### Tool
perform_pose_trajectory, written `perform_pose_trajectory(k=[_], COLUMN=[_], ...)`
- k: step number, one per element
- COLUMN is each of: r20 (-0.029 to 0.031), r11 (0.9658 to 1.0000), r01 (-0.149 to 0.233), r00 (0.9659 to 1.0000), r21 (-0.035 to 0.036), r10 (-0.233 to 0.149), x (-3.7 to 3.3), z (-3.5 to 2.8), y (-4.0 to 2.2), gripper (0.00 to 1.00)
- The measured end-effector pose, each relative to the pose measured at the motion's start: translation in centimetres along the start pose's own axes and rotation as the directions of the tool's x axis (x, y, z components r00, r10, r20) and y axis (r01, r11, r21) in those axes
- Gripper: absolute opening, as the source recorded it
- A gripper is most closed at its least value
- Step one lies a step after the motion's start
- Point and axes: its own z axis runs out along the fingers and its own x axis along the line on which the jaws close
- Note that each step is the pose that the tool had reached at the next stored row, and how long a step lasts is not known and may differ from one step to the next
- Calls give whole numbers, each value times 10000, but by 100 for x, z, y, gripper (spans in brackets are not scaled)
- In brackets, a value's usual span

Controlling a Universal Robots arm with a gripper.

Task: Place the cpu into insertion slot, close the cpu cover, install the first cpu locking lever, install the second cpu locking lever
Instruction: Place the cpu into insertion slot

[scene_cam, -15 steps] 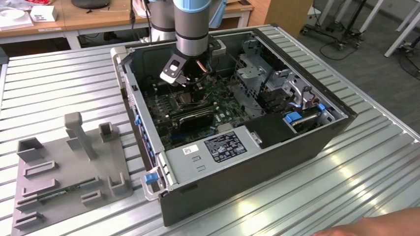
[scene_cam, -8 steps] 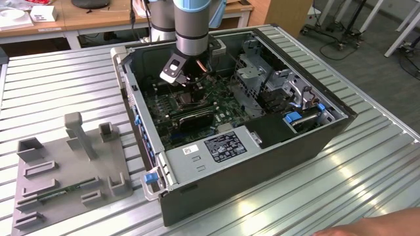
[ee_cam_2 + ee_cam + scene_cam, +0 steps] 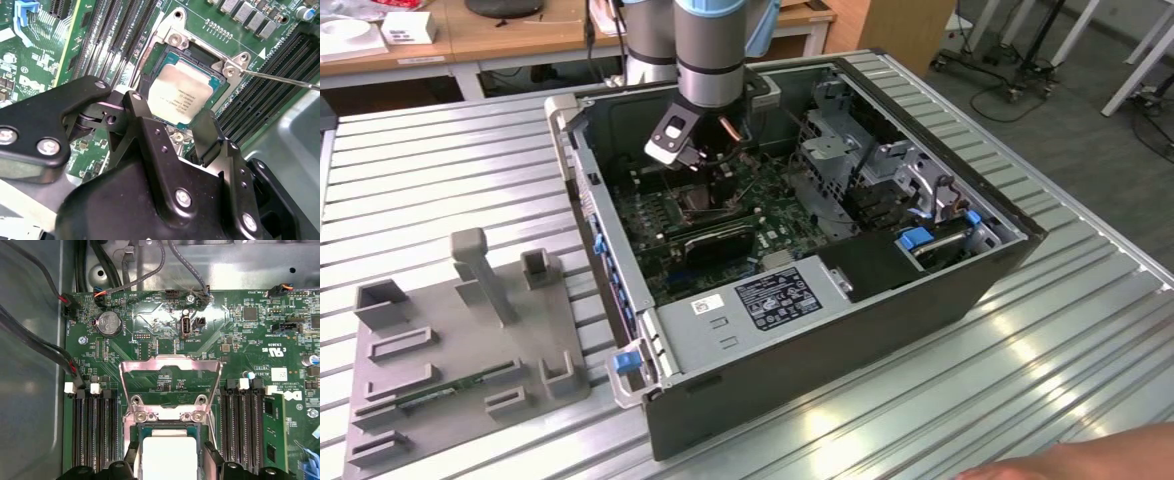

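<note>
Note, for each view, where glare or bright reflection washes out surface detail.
First wrist view: the cpu top is blown out to white. Second wrist view: the same top has a milder sheen. Exterior view: bright streaks lie on the ribbed metal table.

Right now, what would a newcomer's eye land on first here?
In the second wrist view the silver cpu lies in the insertion slot; the first wrist view shows the cpu cover raised open. In the exterior view, the gripper hangs over that slot inside the open computer case.
</note>
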Motion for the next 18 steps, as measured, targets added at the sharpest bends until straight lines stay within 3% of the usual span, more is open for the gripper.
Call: perform_pose_trajectory(k=[10,18], r20=[0,-1], r11=[10000,10000], r01=[0,0], r00=[10000,10000], r21=[0,0], r10=[0,0], x=[2,2], z=[-103,-109], y=[6,6], gripper=[61,61])
